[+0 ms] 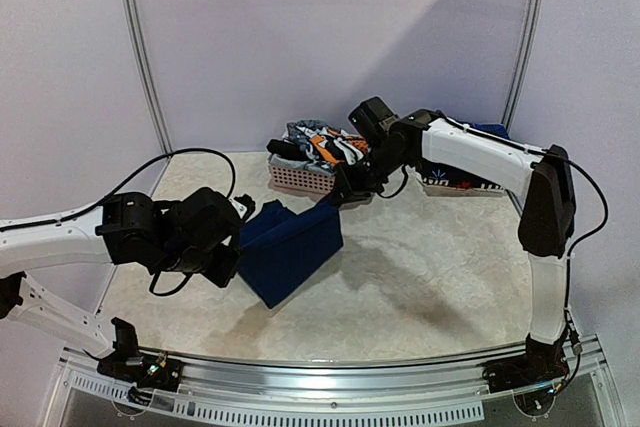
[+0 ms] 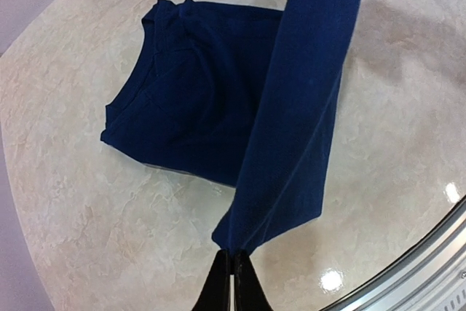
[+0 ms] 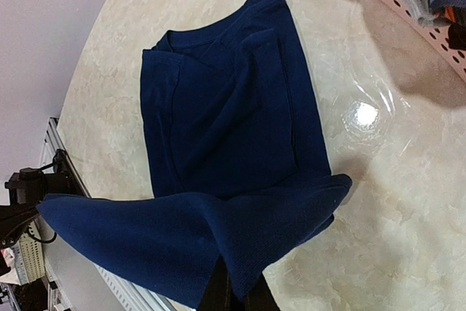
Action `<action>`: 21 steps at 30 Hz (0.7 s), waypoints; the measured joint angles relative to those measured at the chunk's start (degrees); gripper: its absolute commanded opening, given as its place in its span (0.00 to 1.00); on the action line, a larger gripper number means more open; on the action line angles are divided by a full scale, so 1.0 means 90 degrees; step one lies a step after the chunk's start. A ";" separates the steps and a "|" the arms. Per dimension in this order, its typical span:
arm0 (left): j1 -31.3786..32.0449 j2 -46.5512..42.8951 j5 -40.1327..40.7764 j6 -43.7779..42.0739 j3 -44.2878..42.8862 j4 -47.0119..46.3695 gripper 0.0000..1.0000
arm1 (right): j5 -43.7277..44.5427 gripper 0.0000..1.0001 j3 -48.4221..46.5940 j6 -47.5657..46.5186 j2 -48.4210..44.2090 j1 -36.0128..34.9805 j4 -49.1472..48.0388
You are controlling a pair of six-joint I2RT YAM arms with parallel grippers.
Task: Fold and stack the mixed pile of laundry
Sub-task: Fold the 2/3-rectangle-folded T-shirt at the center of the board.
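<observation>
Navy T-shirt (image 1: 290, 252): partly lifted off the marbled table (image 1: 420, 287) between the two arms. Collar (image 2: 135, 92) end down on the surface, hem end lifted clear and carried over toward it.
Left gripper (image 2: 233, 274): pinched fully closed on one corner of the raised hem, with a taut band of cloth running up from the tips.
Right gripper (image 3: 234, 293): clamped shut on the other hem corner, with fabric draped over and around the fingers.
Rest of the laundry pile (image 1: 322, 143): heaped in the pale pink slatted basket (image 1: 300, 184) at the far side, orange-patterned and striped pieces uppermost. Well apart from the left gripper, just beside the right one.
Handling: light, limp knit with no stiffness. Sags between the two pinch points, creases easily, not fragile. Probably slides readily on the smooth table top.
Where to take hold: at corners and edges, every layer inside the pinch, never mid-panel.
Risk: uneven pull between the arms, likely giving a skewed fold or a slipped corner.
</observation>
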State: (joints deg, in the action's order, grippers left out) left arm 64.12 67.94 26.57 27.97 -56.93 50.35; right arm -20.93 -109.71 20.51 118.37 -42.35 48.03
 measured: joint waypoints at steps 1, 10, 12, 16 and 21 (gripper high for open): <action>-0.0073 0.0000 0.0005 -0.0012 0.0000 0.0000 0.00 | -0.0044 0.00 -0.0104 -0.0007 0.0080 0.0019 0.0019; -0.0585 -0.0002 0.0180 -0.0034 0.0000 -0.0085 0.00 | -0.0362 0.00 -0.0984 -0.0087 0.0753 0.0170 0.0187; -0.0658 0.0000 0.0240 -0.0034 0.0000 -0.0102 0.00 | -0.0425 0.00 -0.1171 -0.0124 0.0901 0.0189 0.0216; -0.0840 0.0007 0.0318 -0.0039 0.0000 -0.0151 0.00 | -0.0546 0.00 -0.1581 -0.0163 0.1192 0.0223 0.0233; -0.1134 0.0107 0.0406 -0.0061 0.0000 -0.0236 0.00 | -0.0685 0.00 -0.1960 -0.0168 0.1484 0.0265 0.0216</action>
State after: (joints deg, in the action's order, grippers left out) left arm 53.91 68.90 30.22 27.42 -56.93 48.23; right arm -27.09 -127.35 19.00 131.72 -39.97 49.98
